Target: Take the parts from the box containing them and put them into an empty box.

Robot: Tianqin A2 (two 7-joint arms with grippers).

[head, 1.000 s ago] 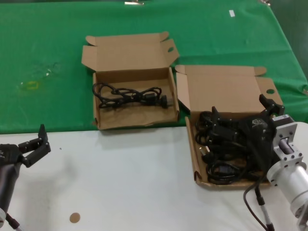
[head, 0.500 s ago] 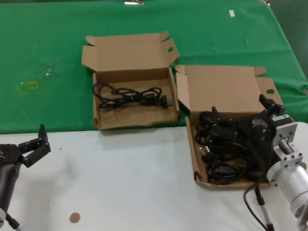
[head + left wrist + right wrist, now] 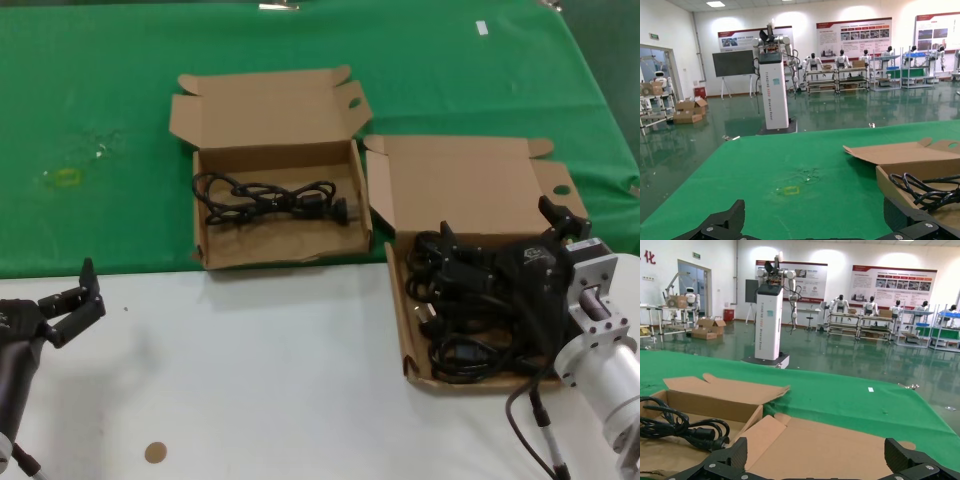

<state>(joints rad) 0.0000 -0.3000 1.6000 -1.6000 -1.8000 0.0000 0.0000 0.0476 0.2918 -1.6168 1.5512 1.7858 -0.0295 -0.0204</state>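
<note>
— Nothing has moved since a moment ago, has it?

— No. Our right gripper (image 3: 495,245) still hangs over the full box (image 3: 415,350), fingers spread wide, holding nothing.

— Where are the cords (image 3: 455,310)?

— Right under that claw, piled in a heap. We can't tell which way each one runs.

— And our left gripper (image 3: 72,300)?

— Open too, parked far off above the white table (image 3: 260,400). So our right arm is nearer. The other box (image 3: 200,240) holds one cord (image 3: 270,197), lying sideways.
</note>
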